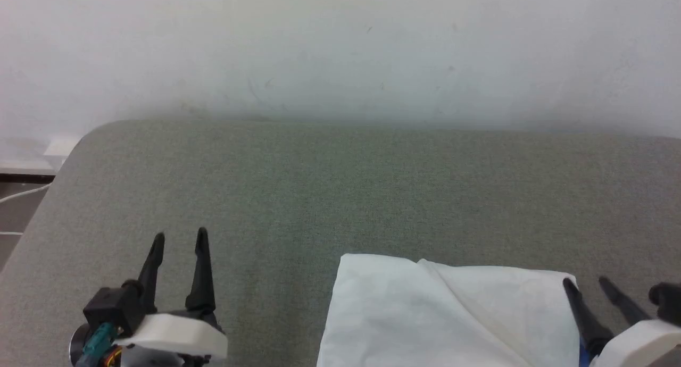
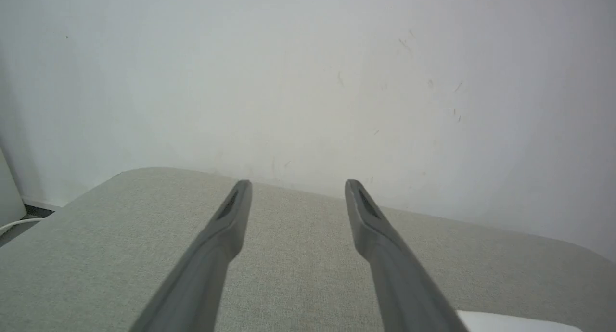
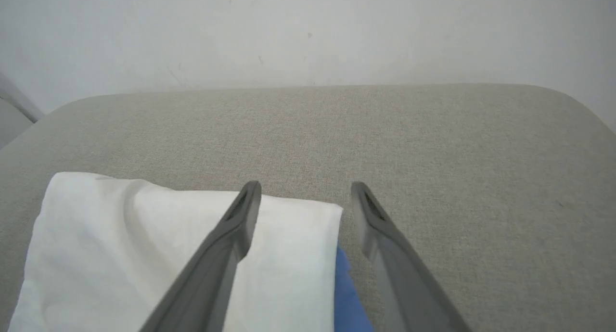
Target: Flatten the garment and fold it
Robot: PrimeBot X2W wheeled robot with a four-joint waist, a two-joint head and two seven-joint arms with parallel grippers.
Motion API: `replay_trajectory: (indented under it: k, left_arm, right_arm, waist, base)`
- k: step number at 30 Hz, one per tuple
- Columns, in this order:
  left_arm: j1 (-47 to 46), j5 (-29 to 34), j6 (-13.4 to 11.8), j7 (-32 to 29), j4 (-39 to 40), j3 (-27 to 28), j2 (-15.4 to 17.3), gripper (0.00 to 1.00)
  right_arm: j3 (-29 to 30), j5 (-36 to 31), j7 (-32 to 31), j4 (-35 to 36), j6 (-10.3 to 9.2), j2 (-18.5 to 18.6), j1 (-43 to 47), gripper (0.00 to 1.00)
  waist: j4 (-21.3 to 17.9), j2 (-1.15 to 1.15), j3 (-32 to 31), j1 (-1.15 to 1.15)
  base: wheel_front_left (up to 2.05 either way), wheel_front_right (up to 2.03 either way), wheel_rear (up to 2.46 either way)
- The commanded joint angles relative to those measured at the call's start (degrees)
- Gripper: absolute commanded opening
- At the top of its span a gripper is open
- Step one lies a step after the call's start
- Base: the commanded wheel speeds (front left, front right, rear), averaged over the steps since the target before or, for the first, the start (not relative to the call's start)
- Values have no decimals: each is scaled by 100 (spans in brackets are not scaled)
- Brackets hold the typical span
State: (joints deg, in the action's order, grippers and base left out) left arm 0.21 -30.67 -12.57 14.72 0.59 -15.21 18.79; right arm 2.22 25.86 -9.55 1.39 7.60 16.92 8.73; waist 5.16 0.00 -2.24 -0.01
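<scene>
The garment point(image 1: 441, 314) lies folded into a compact white rectangle on the grey-green fabric worktop point(image 1: 319, 197), at the near edge of the head view and right of centre, with its far edge running straight and a soft diagonal crease crossing its upper layer. In the right wrist view the garment point(image 3: 144, 245) fills the lower left, and a strip of blue cloth point(image 3: 349, 293) peeks out from under its right-hand edge. The right pincer point(image 1: 586, 282) sits at the garment's right edge with its two dark fingers spread apart and nothing between them. In its own wrist view the right pincer point(image 3: 305, 186) has one finger over the white cloth's corner and the other over bare fabric beside it; neither touches the cloth. The left pincer point(image 1: 180, 234) stands well apart from the garment, over bare worktop at the lower left, its fingers also parted and empty. Seen from the left wrist, the left pincer point(image 2: 298, 185) points toward the pale wall point(image 2: 308, 82), with a white corner of the garment point(image 2: 515, 322) at the bottom right. A white cable point(image 1: 21, 194) lies beyond the worktop's left edge.
</scene>
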Motion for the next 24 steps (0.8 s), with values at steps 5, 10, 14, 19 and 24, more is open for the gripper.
replay_trajectory:
  k: [5, 10, 14, 19, 24]
  left_arm:
    - [442, 767, 453, 27, -37, 574, -487, 100]
    - [501, 1146, 875, 27, -175, 878, -843, 100]
    - [442, 1360, 1143, 28, -249, 1096, -1053, 100]
    - [363, 1578, 1383, 28, -287, 1312, -1256, 100]
    - [289, 1720, 1535, 28, -299, 1469, -1401, 100]
  right_arm:
    - [367, -459, -444, -161, -11, -676, 297, 100]
    - [716, -876, -648, -527, -11, -974, 258, 100]
    - [879, -1023, -719, -838, -11, -1094, 106, 100]
    - [953, -1067, -798, -1274, -11, -1163, -109, 100]
    - [999, -1096, -876, -1717, -11, -1211, -319, 100]
  waist:
    - [43, 0, 105, 1]
    - [122, 0, 203, 1]
    - [183, 0, 326, 1]
    - [228, 0, 506, 1]
    - [253, 0, 734, 1]
  base:
    - [0, 0, 0]
    - [0, 0, 0]
    - [0, 0, 0]
    - [0, 0, 0]
    - [0, 0, 0]
